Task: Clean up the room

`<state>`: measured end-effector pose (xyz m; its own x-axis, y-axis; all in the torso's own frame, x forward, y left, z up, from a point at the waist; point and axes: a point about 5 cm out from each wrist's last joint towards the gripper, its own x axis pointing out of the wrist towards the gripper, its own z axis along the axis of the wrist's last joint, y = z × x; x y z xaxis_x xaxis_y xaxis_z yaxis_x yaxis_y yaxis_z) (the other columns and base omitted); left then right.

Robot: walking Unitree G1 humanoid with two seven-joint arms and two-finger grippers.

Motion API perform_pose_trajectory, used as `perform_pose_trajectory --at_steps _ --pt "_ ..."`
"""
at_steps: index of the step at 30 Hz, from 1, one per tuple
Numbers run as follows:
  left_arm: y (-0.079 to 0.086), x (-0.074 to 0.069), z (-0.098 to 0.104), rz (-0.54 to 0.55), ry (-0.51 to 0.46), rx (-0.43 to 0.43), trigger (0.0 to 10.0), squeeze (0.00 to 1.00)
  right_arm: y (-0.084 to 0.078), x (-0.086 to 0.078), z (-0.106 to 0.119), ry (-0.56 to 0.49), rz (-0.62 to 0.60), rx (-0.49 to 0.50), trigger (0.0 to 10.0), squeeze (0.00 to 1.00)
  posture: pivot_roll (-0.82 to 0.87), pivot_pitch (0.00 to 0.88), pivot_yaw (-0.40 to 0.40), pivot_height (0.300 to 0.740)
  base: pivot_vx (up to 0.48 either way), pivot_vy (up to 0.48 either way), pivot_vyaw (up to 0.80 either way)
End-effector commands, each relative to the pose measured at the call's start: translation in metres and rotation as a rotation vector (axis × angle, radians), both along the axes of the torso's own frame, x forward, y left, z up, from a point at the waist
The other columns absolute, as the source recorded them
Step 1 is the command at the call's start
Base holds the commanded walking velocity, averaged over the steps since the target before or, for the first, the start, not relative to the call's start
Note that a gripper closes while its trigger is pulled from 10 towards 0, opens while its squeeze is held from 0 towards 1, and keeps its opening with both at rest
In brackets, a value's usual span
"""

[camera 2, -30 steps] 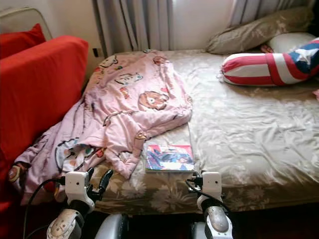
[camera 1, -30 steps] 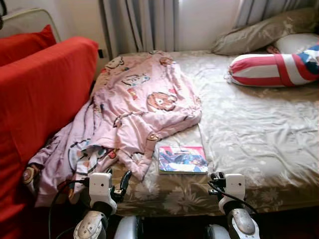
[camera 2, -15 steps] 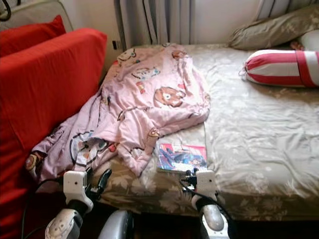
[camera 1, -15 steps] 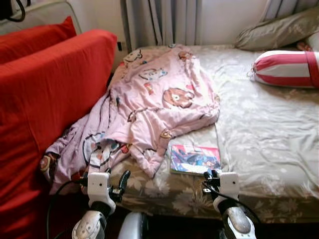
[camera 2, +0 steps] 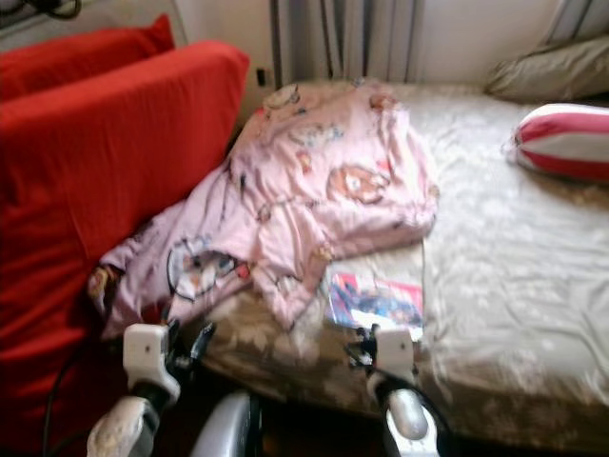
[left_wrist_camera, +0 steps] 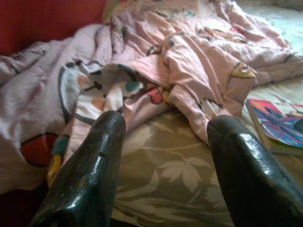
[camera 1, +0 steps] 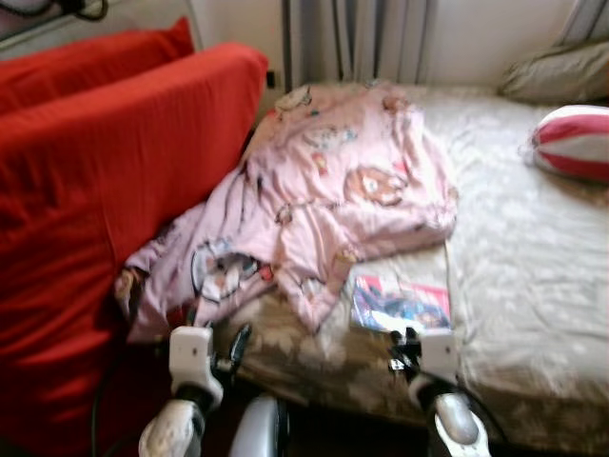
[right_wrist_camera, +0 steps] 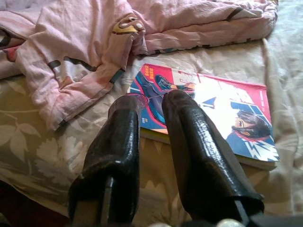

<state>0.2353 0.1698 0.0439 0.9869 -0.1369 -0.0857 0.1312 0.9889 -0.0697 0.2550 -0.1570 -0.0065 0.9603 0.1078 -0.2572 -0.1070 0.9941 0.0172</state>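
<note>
A crumpled pink cartoon-print blanket [camera 1: 352, 181] lies across the left half of the bed [camera 1: 533, 248], and its lower end hangs off the edge towards the sofa. A colourful book [camera 1: 400, 307] lies flat near the bed's front edge, just right of the blanket's tip. My left gripper [left_wrist_camera: 165, 120] is open and empty, low at the bed's front edge before the blanket's [left_wrist_camera: 189, 47] hanging folds. My right gripper [right_wrist_camera: 151, 99] is shut with nothing in it. It hovers just short of the near edge of the book [right_wrist_camera: 213, 104].
A red sofa [camera 1: 95, 190] stands close along the bed's left side. A red-and-white striped bolster [camera 1: 571, 141] and a beige pillow [camera 1: 561, 71] lie at the head of the bed on the right. Curtains [camera 1: 352, 38] hang behind. The eye views are blurred.
The whole picture has slid right and blurred, so the camera has turned left. More of the sofa shows now. Both grippers have moved.
</note>
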Motion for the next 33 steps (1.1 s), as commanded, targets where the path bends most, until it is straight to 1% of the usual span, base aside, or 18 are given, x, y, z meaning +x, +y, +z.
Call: perform_pose_trajectory --at_steps 1,18,29,31,33 --pt "-0.0008 0.0009 0.0007 -0.002 0.005 -0.007 10.0 0.0 -0.0032 -0.0017 -0.0018 0.011 -0.008 -0.002 10.0 0.0 0.03 0.0 0.059 0.595 0.255 0.0 0.0" --pt "-0.0008 0.0011 0.001 -0.003 0.005 -0.007 10.0 0.0 -0.0038 -0.0018 -0.0018 0.007 -0.016 0.003 10.0 0.0 0.03 0.0 0.06 0.595 0.269 0.0 0.0" --pt "-0.0014 0.0016 0.0016 -0.005 0.005 -0.009 10.0 0.0 -0.0018 -0.002 -0.0027 0.017 0.014 -0.012 10.0 0.0 0.03 0.0 0.061 0.595 0.285 0.0 0.0" --pt "-0.0015 0.0016 0.0018 -0.004 0.003 -0.009 10.0 0.0 -0.0006 -0.0022 -0.0029 0.019 0.022 -0.013 10.0 0.0 0.03 0.0 0.061 0.595 0.285 0.0 0.8" --pt "-0.0015 0.0018 0.0026 -0.004 -0.003 -0.013 10.0 0.0 -0.0002 -0.0024 -0.0032 0.018 0.009 0.009 10.0 0.0 0.03 0.0 0.06 0.595 0.0 0.0 0.0"
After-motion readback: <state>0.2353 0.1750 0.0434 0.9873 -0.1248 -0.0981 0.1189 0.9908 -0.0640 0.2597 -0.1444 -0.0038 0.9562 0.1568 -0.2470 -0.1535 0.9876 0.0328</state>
